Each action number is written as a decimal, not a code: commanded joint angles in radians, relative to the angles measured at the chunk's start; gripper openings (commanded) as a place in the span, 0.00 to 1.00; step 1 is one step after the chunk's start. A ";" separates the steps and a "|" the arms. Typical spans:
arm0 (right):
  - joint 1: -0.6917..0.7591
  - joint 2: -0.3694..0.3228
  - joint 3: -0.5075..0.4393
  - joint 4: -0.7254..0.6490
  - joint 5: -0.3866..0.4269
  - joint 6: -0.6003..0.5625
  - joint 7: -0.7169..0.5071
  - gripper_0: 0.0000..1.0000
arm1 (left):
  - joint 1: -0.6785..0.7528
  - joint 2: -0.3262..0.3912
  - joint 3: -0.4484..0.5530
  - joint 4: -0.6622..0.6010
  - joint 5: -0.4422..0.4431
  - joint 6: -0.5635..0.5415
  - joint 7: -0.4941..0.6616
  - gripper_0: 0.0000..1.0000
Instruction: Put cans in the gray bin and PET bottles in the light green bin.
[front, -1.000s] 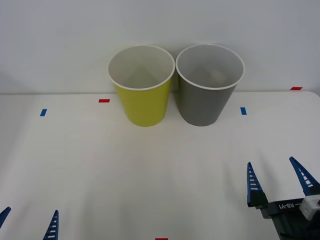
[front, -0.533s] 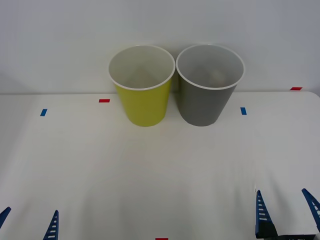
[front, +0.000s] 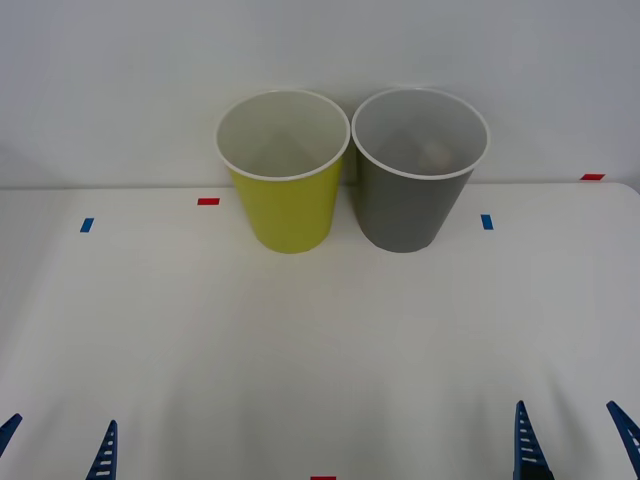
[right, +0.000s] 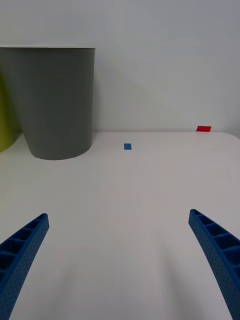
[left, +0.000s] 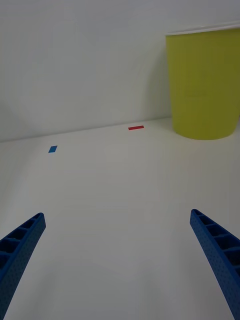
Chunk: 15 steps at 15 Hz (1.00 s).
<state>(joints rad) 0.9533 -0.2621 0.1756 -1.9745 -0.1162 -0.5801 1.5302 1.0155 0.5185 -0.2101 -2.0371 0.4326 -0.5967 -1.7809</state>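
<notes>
Both sets of jaws stand wide apart and hold nothing. The left gripper (front: 55, 447) sits at about 7 o'clock in the front view, low at the near edge of the table (front: 320, 340), with only its blue ribbed fingertips (front: 105, 455) poking up. The right gripper (front: 575, 445) sits at about 5 o'clock, also at the near edge, its two blue fingertips (front: 524, 440) pointing up.

The white table spreads across the lower part of the front view, with a plain pale wall behind it.

At about 12 o'clock, at the far edge of the table against the wall, two tall tapered bins stand upright side by side, their white rims touching or nearly so. The light green bin (front: 285, 180) is on the left and looks empty inside. The gray bin (front: 415, 175) is on the right; something pale and faint lies at its bottom, too unclear to identify.

Small tape marks dot the table: a red mark (front: 208, 201) and a blue mark (front: 87, 225) toward 10 o'clock, a blue mark (front: 487, 222) and a red mark (front: 592, 177) toward 2 o'clock, and a red mark (front: 322, 478) at 6 o'clock.
</notes>
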 joint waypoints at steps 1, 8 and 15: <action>0.010 -0.003 0.005 0.000 -0.002 0.000 -0.004 0.96 | 0.000 0.000 0.000 0.000 0.000 0.000 0.000 1.00; 0.010 -0.003 0.005 0.000 -0.002 0.000 -0.004 0.96 | 0.000 0.000 0.000 0.000 0.000 0.000 0.000 1.00; 0.010 -0.003 0.005 0.000 -0.002 0.000 -0.004 0.96 | 0.000 0.000 0.000 0.000 0.000 0.000 0.000 1.00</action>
<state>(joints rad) 0.9634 -0.2653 0.1810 -1.9743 -0.1179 -0.5801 1.5265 1.0155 0.5185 -0.2101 -2.0371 0.4326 -0.5967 -1.7809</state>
